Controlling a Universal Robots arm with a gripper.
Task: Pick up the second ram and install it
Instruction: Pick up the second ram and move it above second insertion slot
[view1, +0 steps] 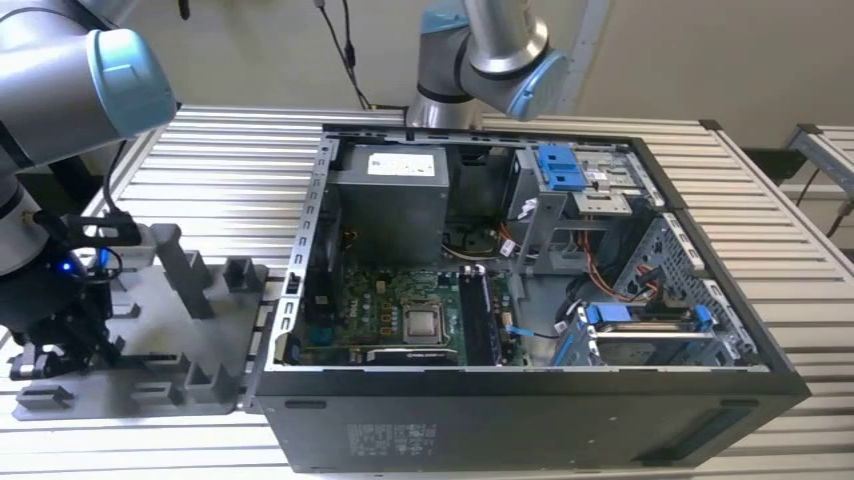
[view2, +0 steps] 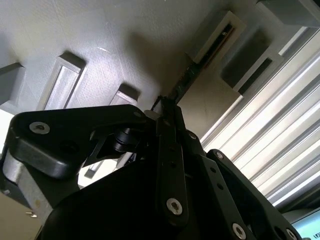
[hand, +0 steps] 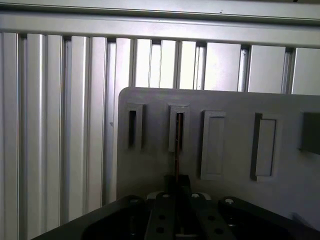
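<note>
Gripper (hand: 177, 184) fingers are squeezed close together, and the second ram (hand: 177, 150) is pinched between them. In both wrist views the ram shows its thin edge, like a dark line. It runs from the fingertips to a narrow slot (hand: 178, 127), and its far end sits in that slot. The slot is in a raised block on the grey holder plate (hand: 150, 165). More blocks like it stand in a row beside it. The plate lies on a metal table (hand: 60, 125) made of long silver bars.

In the exterior view, the arm (view1: 80, 60) is at the exterior view's left. It reaches down low over the grey holder plate, just beside the big computer case (view1: 534, 410).

The case is in the middle and lies open on top. Inside it is a green board (view1: 387, 310) with a silver square chip (view1: 424, 324) on it.

Toward the exterior view's right, still inside the case, are blue parts (view1: 561, 165) and thin wires. Another robot arm (view1: 487, 50) stands behind the case, at the back of the table.
</note>
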